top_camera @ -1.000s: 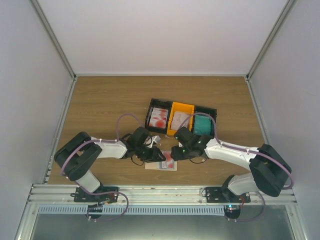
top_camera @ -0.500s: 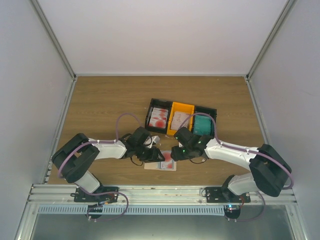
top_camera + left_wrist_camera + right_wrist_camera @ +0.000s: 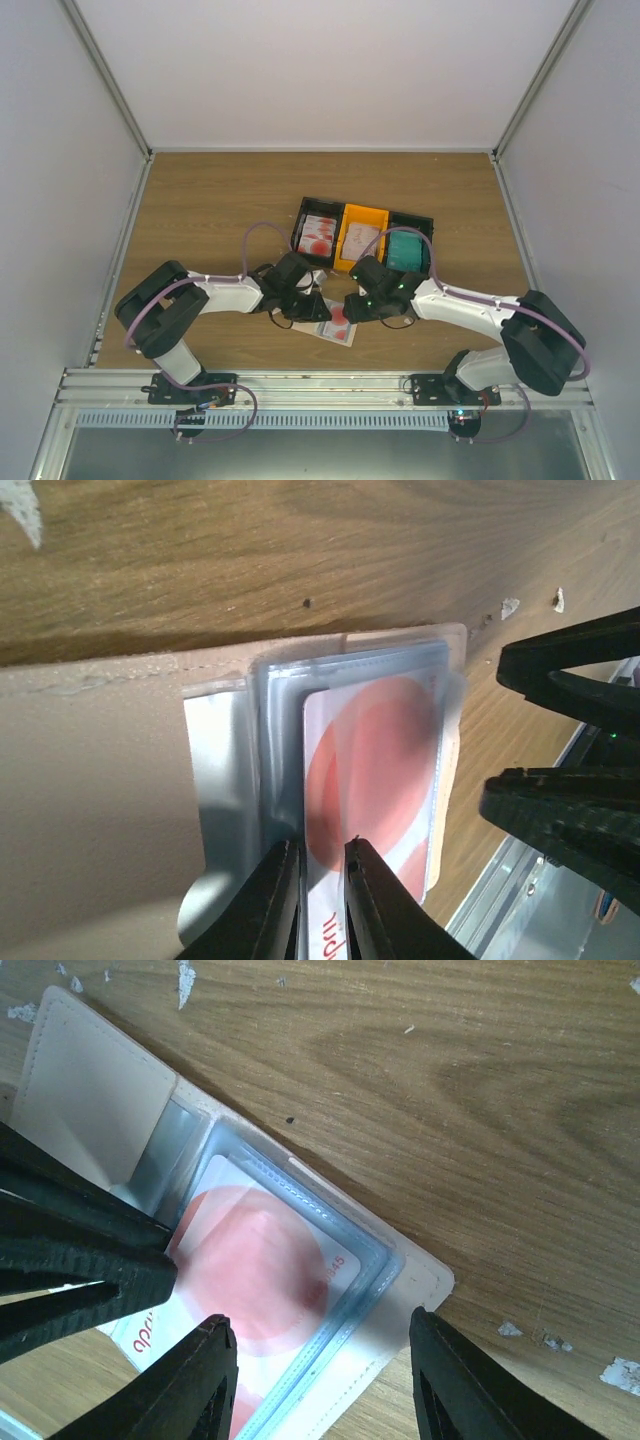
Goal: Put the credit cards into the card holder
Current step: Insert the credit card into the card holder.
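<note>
Closing on the credit card (image 3: 370,770) by its free edge with my narrowed left end effector (image 3: 320,858), I judge it thin, stiff and slick, half-sleeved in the card holder (image 3: 322,333) at lower centre of the top view, with my right end effector (image 3: 320,1328) wide.

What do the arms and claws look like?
The left arm and right arm have white shells, black joints and a looping purple cable each. The left claw and right claw show two black tapering fingers. Green light on the right wrist.

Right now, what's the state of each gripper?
Left gripper: jaws closing on a card that is partly in the holder.
Right gripper: jaws open over the holder, holding nothing.
</note>
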Tool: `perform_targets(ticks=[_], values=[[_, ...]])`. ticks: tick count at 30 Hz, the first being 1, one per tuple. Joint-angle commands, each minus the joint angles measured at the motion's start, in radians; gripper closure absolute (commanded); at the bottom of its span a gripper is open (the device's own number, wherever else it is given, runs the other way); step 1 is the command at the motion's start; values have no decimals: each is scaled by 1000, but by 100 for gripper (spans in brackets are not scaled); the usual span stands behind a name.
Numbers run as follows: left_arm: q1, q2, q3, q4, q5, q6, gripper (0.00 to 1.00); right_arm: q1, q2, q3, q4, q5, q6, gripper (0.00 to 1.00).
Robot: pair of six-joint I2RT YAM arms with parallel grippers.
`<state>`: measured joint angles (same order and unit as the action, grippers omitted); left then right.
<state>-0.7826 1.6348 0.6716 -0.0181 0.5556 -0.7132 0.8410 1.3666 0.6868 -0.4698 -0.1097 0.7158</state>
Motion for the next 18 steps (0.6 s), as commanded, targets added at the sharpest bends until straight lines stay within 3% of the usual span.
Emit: perform_targets(ticks=[1,8,18], values=[[-8,24,18,-37,-59,19,87,-5,-34,-15,16,14,19,52],[-9,41,12,-35,-80,26,100,-5,-60,-25,21,12,30,52],[3,57,-51,2,-107,-3,100,-15,-167,-100,144,-106,127,57]])
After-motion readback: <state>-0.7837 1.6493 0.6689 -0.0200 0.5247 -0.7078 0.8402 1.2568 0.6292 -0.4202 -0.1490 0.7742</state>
